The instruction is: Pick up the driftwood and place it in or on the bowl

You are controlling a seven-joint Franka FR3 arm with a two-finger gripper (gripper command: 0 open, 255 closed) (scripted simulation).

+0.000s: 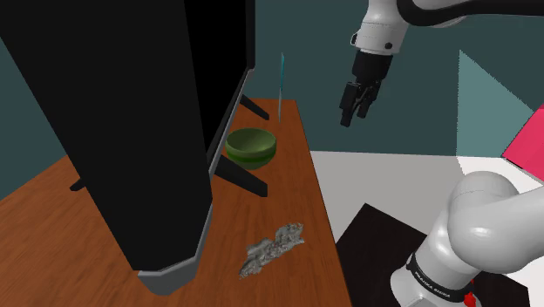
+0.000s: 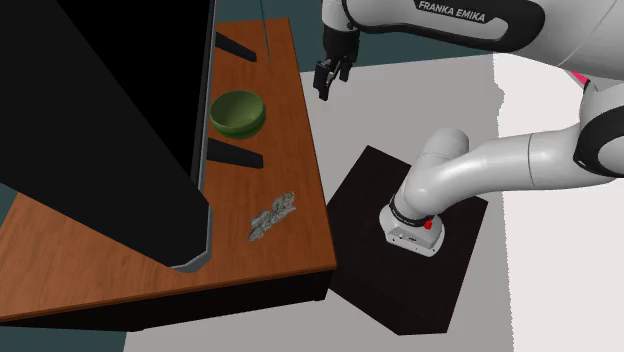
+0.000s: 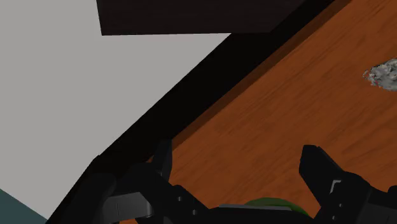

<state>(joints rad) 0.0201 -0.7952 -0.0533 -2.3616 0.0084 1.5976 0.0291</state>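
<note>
The driftwood [image 1: 272,248] is a grey, rough, elongated piece lying on the brown wooden table [image 1: 52,209] near its front edge; it also appears in the second exterior view [image 2: 272,216] and at the wrist view's edge [image 3: 385,74]. A green bowl [image 1: 251,146] [image 2: 238,112] stands farther back, beside a monitor foot; a sliver of its rim [image 3: 267,205] peeks between the fingers. My black gripper [image 1: 353,108] [image 2: 325,82] [image 3: 236,172] hangs open and empty, high in the air beyond the table's edge, level with the bowl and well away from the driftwood.
A large black monitor [image 1: 113,113] on splayed feet [image 1: 244,179] fills most of the table beside the bowl and driftwood. A thin teal upright rod [image 1: 281,85] stands at the table's far corner. The dark stand box [image 2: 400,240] sits on grey floor beside the table.
</note>
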